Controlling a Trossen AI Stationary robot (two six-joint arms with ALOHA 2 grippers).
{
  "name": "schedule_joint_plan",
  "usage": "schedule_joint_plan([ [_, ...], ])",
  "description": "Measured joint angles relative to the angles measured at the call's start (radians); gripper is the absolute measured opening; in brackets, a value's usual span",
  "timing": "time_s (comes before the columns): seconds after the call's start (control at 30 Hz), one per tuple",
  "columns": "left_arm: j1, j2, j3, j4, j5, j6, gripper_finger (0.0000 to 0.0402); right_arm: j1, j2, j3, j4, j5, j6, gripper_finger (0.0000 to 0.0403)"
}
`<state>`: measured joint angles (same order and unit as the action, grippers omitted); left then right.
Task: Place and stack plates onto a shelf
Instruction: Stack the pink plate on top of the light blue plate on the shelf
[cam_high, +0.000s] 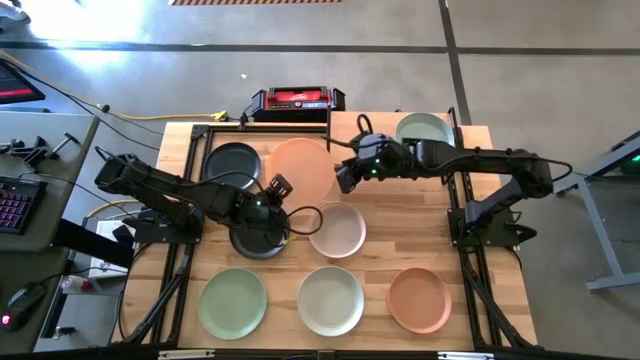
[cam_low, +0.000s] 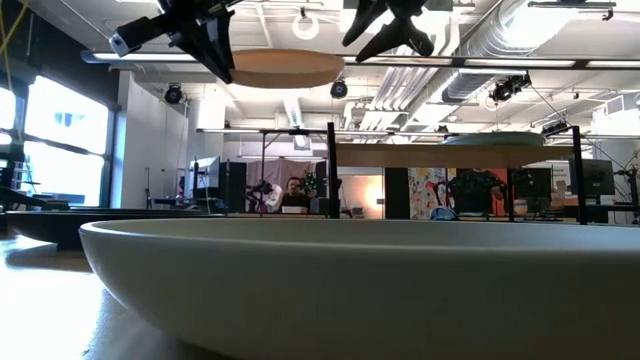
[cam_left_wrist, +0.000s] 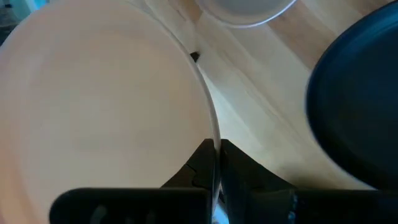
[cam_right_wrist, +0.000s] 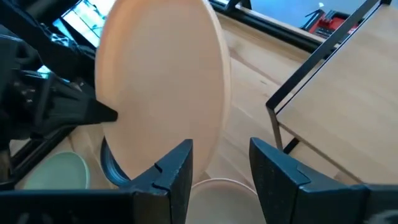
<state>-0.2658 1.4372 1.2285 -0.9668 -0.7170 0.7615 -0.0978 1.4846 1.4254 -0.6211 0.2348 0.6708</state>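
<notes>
The left gripper (cam_left_wrist: 216, 163) is clamped on the rim of a salmon plate (cam_high: 302, 168), its two dark fingers (cam_left_wrist: 200, 163) pinching the plate's edge between them. In the high view the left gripper (cam_high: 278, 187) sits at that plate's lower left edge, above a black plate (cam_high: 256, 238) lying on the desk (cam_high: 400, 260). The right gripper (cam_right_wrist: 219, 163) has its jaws spread apart, with the salmon plate's (cam_right_wrist: 163, 81) far edge just ahead of them and no contact visible; in the high view the right gripper (cam_high: 346, 172) is at that plate's right edge. From the low view the salmon plate (cam_low: 285, 67) is raised well above the desk and held about level, with the left gripper (cam_low: 215, 50) at one side of it and the right gripper (cam_low: 385, 30) at the other. The shelf (cam_low: 450, 155) shows there as a light-wood board on thin black posts, lower than the lifted plate, and a pale green plate (cam_high: 424, 130) rests on its right part. A second black plate (cam_high: 233, 163) lies to the left of the held one. A pale pink plate (cam_high: 338, 229) is on the desk just below the salmon plate, and along the near edge lie a light green plate (cam_high: 233, 301), an off-white plate (cam_high: 330, 299) and another salmon plate (cam_high: 419, 298), each apart from its neighbours. A red-and-black box (cam_high: 297, 101) stands beyond the far edge of the desk.
</notes>
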Motion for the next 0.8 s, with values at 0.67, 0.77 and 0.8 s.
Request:
schedule_joint_plan([
  [0.67,-0.017,0.0,0.0,0.104,-0.027,-0.001,0.0003,0.003,0.022,0.0,0.057,0.057,0.009,0.0123],
  [0.77,-0.017,0.0,0.0,0.107,-0.026,-0.001,0.0003,0.003,0.022,0.0,0.057,0.071,0.01,0.0095],
  [0.8,-0.017,0.0,0.0,0.107,-0.026,-0.001,0.0003,0.003,0.022,0.0,0.057,0.07,0.01,0.0084],
])
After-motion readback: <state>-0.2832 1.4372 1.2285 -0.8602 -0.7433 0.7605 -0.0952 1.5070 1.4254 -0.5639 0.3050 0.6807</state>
